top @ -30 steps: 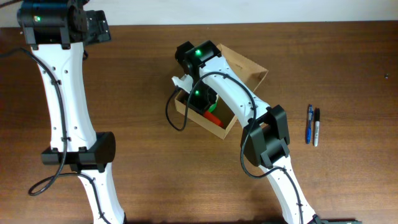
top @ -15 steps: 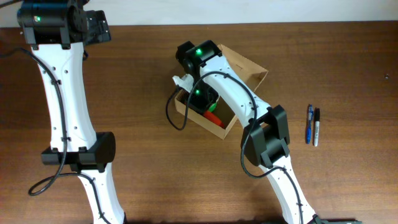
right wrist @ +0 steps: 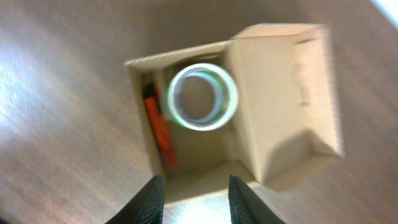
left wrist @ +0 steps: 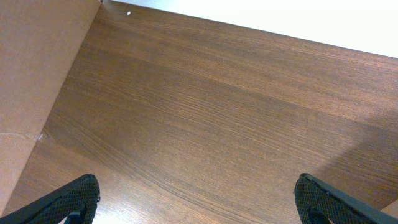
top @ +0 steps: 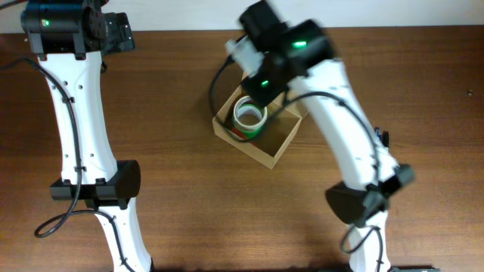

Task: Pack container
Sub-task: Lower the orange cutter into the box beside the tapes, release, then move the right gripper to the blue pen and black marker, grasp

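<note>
Container with tape roll inside — right gripper above, left gripper aside, both spread, empty

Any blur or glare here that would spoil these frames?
Overhead: the right arm is smeared by motion, the rest sharp. Right wrist: whole frame soft, container and tape roll fuzzy-edged, glare on the table at left. Left wrist: sharp, top strip blown out white.

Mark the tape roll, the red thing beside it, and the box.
tape roll (right wrist: 231, 94): right wrist view, right side of its ring.
red thing (right wrist: 158, 134): right wrist view, its middle.
box (right wrist: 280, 99): right wrist view, inside of its open flap.
</note>
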Robot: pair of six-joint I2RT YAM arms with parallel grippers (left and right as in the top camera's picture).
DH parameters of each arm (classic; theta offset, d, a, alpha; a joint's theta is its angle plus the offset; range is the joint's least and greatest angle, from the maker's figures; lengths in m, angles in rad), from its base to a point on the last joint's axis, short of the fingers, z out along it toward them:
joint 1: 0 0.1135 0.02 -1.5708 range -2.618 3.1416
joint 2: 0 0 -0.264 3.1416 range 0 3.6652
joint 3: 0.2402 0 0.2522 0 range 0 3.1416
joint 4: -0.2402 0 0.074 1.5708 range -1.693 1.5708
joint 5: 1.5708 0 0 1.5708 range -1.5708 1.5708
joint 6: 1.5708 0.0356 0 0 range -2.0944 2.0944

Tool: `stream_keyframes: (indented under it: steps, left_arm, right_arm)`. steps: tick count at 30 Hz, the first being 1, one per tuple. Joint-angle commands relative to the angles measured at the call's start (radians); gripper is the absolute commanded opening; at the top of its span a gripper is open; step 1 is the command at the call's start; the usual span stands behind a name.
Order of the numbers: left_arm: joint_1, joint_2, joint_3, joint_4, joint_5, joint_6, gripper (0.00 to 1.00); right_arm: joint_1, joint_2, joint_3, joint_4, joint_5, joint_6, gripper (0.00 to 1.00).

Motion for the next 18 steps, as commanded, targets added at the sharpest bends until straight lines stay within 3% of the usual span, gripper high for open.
stream_keyframes:
  steps: [1, 11, 18]
  left_arm:
    - [0.006, -0.032, 0.008, 0.002, -0.003, 0.009, 1.00]
    - [0.006, -0.032, 0.008, 0.002, -0.003, 0.009, 1.00]
    - [0.006, -0.032, 0.008, 0.001, -0.003, 0.009, 1.00]
  right_arm:
    - [-0.027, 0.020, -0.043, 0.010, -0.002, 0.025, 0.33]
    - [-0.040, -0.032, -0.140, -0.005, 0.039, 0.046, 0.32]
    - [-0.228, -0.368, -0.270, 0.023, 0.066, 0.103, 0.33]
